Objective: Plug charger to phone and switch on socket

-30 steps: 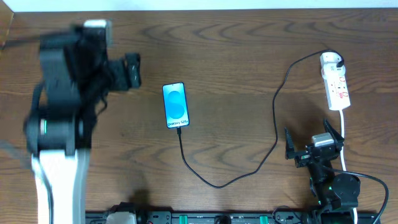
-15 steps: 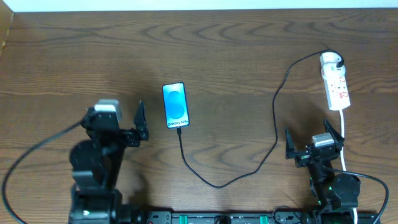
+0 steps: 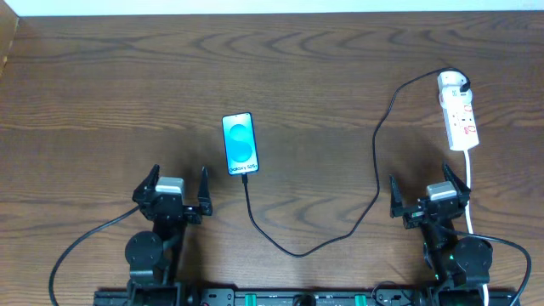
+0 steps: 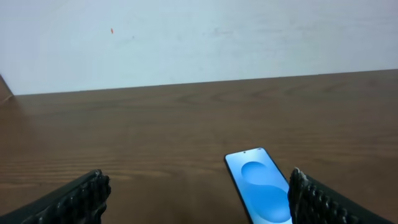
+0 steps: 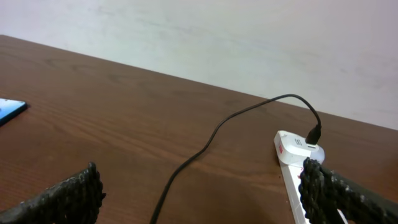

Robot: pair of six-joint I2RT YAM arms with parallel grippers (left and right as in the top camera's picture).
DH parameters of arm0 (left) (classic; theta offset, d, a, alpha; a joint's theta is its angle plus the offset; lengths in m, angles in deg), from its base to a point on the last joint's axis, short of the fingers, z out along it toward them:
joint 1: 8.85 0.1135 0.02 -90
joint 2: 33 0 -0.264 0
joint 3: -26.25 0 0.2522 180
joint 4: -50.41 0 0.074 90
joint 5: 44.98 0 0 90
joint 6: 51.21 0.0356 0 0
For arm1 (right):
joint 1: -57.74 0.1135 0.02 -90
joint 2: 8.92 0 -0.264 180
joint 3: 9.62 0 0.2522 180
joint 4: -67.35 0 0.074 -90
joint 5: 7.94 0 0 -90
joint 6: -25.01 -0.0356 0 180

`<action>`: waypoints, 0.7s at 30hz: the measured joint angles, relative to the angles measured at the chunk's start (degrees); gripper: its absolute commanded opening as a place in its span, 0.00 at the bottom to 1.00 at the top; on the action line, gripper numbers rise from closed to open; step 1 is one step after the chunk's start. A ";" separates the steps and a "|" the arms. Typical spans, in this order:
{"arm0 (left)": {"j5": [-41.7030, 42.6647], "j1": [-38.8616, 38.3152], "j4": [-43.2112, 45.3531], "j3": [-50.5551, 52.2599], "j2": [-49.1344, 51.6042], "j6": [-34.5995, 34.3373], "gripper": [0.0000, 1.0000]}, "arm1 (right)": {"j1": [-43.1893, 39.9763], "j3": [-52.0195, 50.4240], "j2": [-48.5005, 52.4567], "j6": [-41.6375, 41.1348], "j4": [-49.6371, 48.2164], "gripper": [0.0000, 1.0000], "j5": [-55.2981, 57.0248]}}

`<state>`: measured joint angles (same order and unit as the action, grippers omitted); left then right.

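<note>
The phone (image 3: 239, 144) lies flat mid-table with its blue screen lit; it also shows in the left wrist view (image 4: 258, 193). The black charger cable (image 3: 314, 244) runs from the phone's near end, loops along the table and rises to the adapter on the white socket strip (image 3: 459, 112) at the far right; cable (image 5: 205, 146) and strip (image 5: 292, 155) show in the right wrist view. The plug tip sits at the phone's bottom edge. My left gripper (image 3: 174, 194) is open and empty, near the front edge, left of the phone. My right gripper (image 3: 429, 197) is open and empty, below the strip.
A white cord (image 3: 470, 191) runs from the strip toward the front edge, past my right gripper. The wooden table (image 3: 323, 68) ends at a pale wall at the back. A black rail (image 3: 280, 297) runs along the front edge.
My left arm has swung down from the far left of the table and drawn back to the front edge, gripper open. The right arm, phone and cable have not moved.
</note>
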<state>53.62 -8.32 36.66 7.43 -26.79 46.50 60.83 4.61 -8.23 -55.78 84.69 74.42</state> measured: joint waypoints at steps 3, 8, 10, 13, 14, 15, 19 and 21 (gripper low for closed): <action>0.00 0.00 -0.02 1.66 -2.80 0.79 0.93 | 0.00 0.00 0.00 0.00 0.00 0.99 0.00; -0.26 0.00 -1.27 3.82 -5.49 1.55 0.93 | 0.00 -0.02 0.00 0.00 -0.07 0.99 0.02; -1.03 0.00 -1.49 3.82 -5.60 1.60 0.93 | 0.00 -0.02 0.00 0.00 -0.02 0.99 0.02; -1.36 0.00 -1.53 3.82 -5.60 1.60 0.93 | 0.00 -0.02 0.00 0.00 -0.02 0.99 0.00; -1.44 0.00 -1.53 3.82 -5.60 1.60 0.93 | 0.00 -0.02 0.00 0.00 -0.02 0.99 0.00; -1.49 0.00 -1.53 3.82 -5.60 1.60 0.93 | 0.00 -0.02 0.00 0.00 -0.02 0.99 0.00; -1.49 0.00 -1.53 3.82 -5.60 1.60 0.93 | 0.00 -0.02 0.00 0.00 -0.02 0.99 0.00; -1.49 0.00 -1.53 3.82 -5.60 1.60 0.93 | 0.00 -0.02 0.00 -0.02 -0.02 0.99 0.00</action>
<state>52.13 -8.32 35.13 11.26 -32.38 48.09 60.83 4.59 -8.23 -55.80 84.67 74.42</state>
